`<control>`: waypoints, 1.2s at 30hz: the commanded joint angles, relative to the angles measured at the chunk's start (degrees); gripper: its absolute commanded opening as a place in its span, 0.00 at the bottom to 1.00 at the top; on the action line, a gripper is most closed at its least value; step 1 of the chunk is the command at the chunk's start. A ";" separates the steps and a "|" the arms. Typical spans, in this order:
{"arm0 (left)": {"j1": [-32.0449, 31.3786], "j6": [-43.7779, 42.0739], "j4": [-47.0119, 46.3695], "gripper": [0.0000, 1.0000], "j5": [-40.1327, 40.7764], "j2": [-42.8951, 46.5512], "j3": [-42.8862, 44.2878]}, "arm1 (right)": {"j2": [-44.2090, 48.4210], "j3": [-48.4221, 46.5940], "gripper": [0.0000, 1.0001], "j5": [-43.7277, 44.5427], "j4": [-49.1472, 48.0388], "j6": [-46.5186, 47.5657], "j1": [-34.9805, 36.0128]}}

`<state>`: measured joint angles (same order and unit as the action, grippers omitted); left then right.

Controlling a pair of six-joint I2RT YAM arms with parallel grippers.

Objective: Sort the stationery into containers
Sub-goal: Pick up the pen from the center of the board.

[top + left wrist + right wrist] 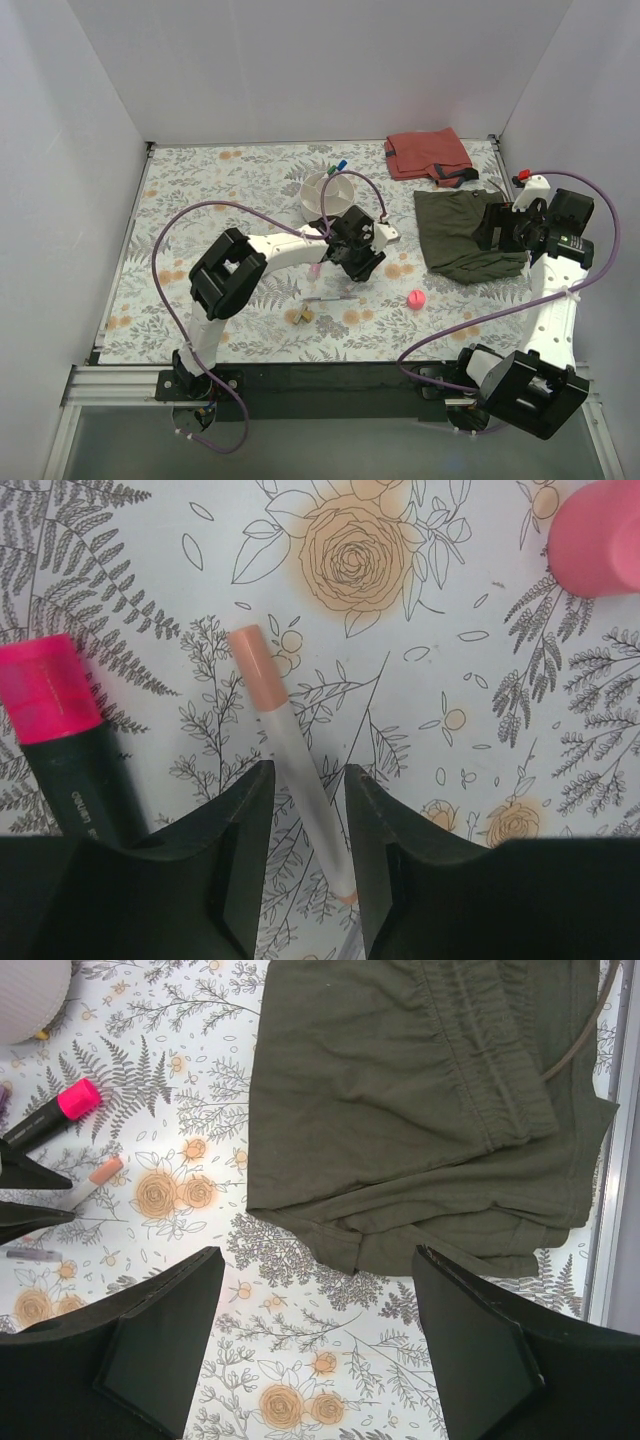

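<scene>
My left gripper (308, 770) is low over the table and open, its jaws either side of a thin white pen with a peach-pink cap (268, 695); the pen lies on the table, its lower end against the right finger. A black highlighter with a pink cap (58, 715) lies just left of it, and the pink ball (600, 535) sits at the top right. In the top view the left gripper (364, 262) is just in front of the white bowl (312, 196), which holds green- and blue-capped pens (336, 167). My right gripper (315, 1290) is open and empty above the table near the olive cloth.
The olive-green cloth (460, 235) lies at the right and the red cloth (428, 155) at the back right. A thin pen (330, 298), tan bits (303, 316) and the pink ball (416, 298) lie in front of the left gripper.
</scene>
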<state>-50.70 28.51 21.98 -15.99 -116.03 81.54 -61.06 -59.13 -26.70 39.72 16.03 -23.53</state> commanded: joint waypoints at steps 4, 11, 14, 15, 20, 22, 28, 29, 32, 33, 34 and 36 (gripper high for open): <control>-2.30 -1.53 -0.88 0.33 5.34 -4.28 3.36 | 0.24 -0.19 0.85 0.42 -1.05 1.20 0.15; -4.23 -1.35 -3.69 0.26 10.44 -6.75 1.87 | 1.12 -0.02 0.86 1.12 -0.61 1.37 0.41; -4.67 -1.70 -3.96 0.22 11.41 -7.28 0.29 | 1.20 -0.37 0.86 1.12 -0.53 1.37 0.50; -4.67 -1.88 -3.61 0.24 11.33 -7.54 -0.32 | 1.20 -0.45 0.86 1.12 -0.53 1.28 0.50; -3.89 -3.03 1.74 0.00 7.39 -8.08 -0.33 | 1.47 -0.46 0.86 1.56 -0.18 1.55 0.59; -2.49 -1.54 2.02 0.00 3.27 -3.61 0.72 | 1.20 -0.72 0.86 2.26 -0.09 1.46 0.59; 0.68 0.32 -0.87 0.00 -7.02 10.62 9.77 | -0.37 -2.74 0.86 2.79 0.18 1.63 0.59; 1.04 0.14 -2.28 0.00 -7.65 11.60 12.91 | -0.64 -3.26 0.86 2.70 0.18 1.55 0.68; 2.53 -0.74 -3.08 0.00 -8.88 13.02 19.33 | -1.52 -3.88 0.86 2.70 0.09 1.55 0.59; 3.66 -1.17 -3.25 0.00 -8.80 13.11 20.40 | -1.61 -4.14 0.86 2.70 0.00 1.37 0.68; 4.46 -1.00 -3.78 0.00 -8.54 13.19 21.46 | -1.78 -4.15 0.86 2.70 0.00 1.28 0.59; 8.31 1.18 -7.02 0.00 -8.71 13.28 22.96 | -1.96 -4.24 0.86 2.70 -0.35 0.93 0.59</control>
<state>-47.44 27.92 19.55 -21.71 -107.85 100.31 -62.76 -60.73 -24.10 40.36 16.91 -23.11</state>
